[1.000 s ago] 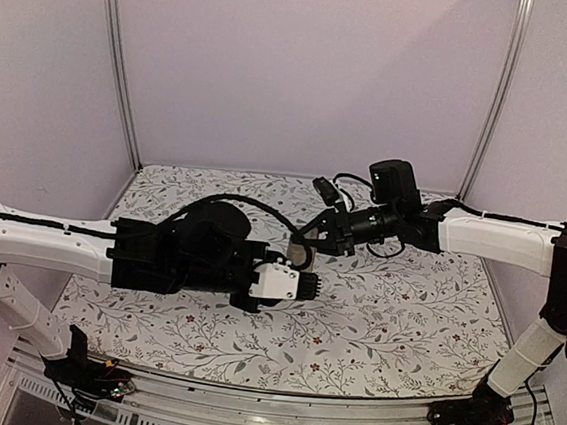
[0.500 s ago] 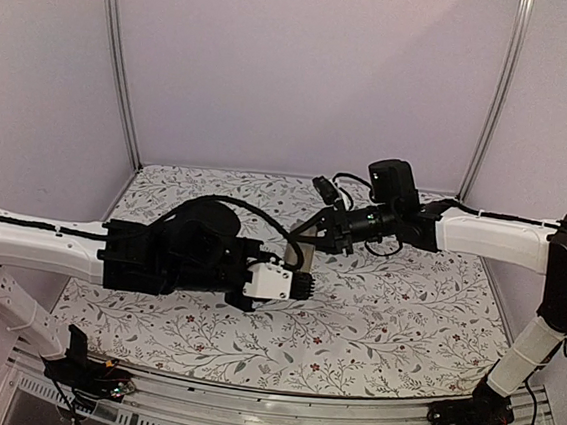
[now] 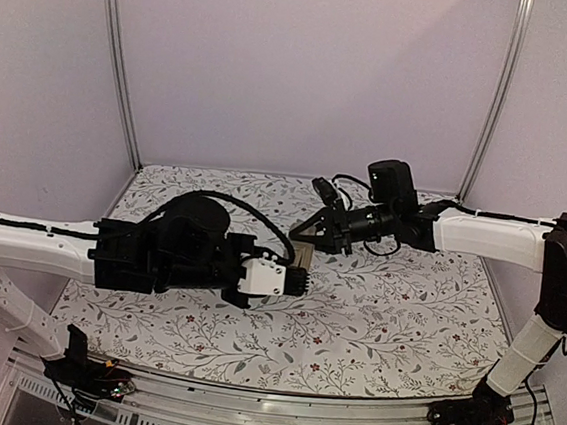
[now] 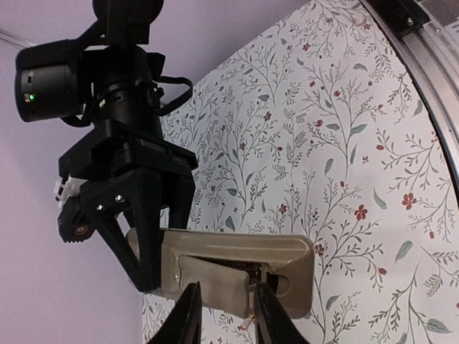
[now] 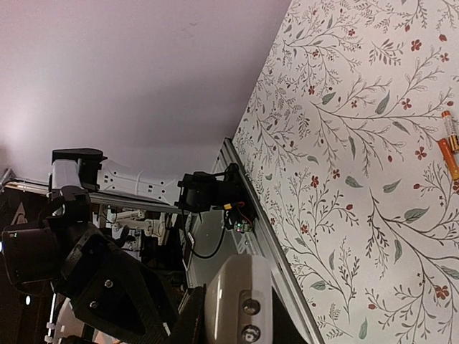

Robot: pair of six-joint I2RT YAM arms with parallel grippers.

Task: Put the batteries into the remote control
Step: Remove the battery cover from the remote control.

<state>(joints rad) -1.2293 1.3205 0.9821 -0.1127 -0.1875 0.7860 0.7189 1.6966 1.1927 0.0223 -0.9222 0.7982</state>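
Note:
My right gripper [image 3: 310, 238] is shut on one end of the remote control [image 3: 299, 250] and holds it above the table. In the left wrist view the remote control's [image 4: 287, 252] grey-tan back faces the camera, with the black right gripper [image 4: 140, 231] clamped on its left end. A flat grey cover piece [image 4: 215, 278] sits tilted over the back recess. My left gripper [image 4: 226, 309] has a finger at each end of this piece and looks closed on it. Two orange batteries [image 5: 449, 143] lie on the cloth in the right wrist view. The remote control's white end [image 5: 240, 301] shows there between my right gripper's [image 5: 237, 322] fingers.
The table is covered with a floral cloth [image 3: 404, 315]. An aluminium rail [image 3: 274, 413] runs along the near edge, and metal posts [image 3: 118, 56] stand at the back corners. Black cables [image 3: 263, 216] loop over the left arm.
My left gripper's jaws have narrowed around the grey cover piece, and the left arm has drawn slightly left. The right gripper with the remote control stayed nearly still.

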